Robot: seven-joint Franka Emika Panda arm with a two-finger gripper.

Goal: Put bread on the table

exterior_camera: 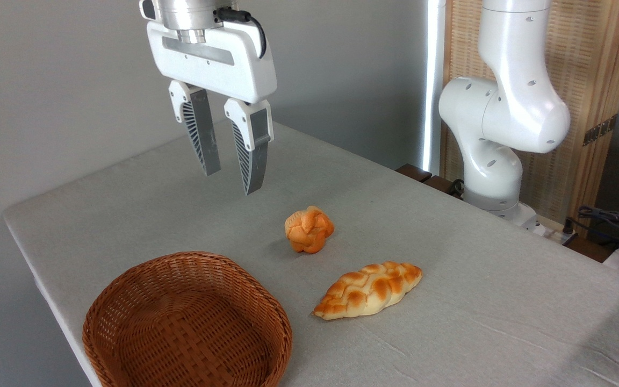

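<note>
Wicker basket (pixel 187 322) holds nothing; bread (pixel 309 229) sits on table (pixel 476 279) beside braided loaf (pixel 367 290); jaws spread, w/ nothing between.

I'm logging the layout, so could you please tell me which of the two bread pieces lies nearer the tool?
The small round knotted orange-golden bun; the longer, paler braided oval loaf lies farther from the open tool, toward the front.

The surface (pixel 449 258) is covered in matt light-grey cloth with faint creases. The basket (pixel 187 322) is brown woven wicker, slightly glossy. The bread (pixel 309 229) has a lumpy, satin orange-golden skin. The gripper (pixel 230 181) body is glossy white plastic; its jaws are ribbed grey.
</note>
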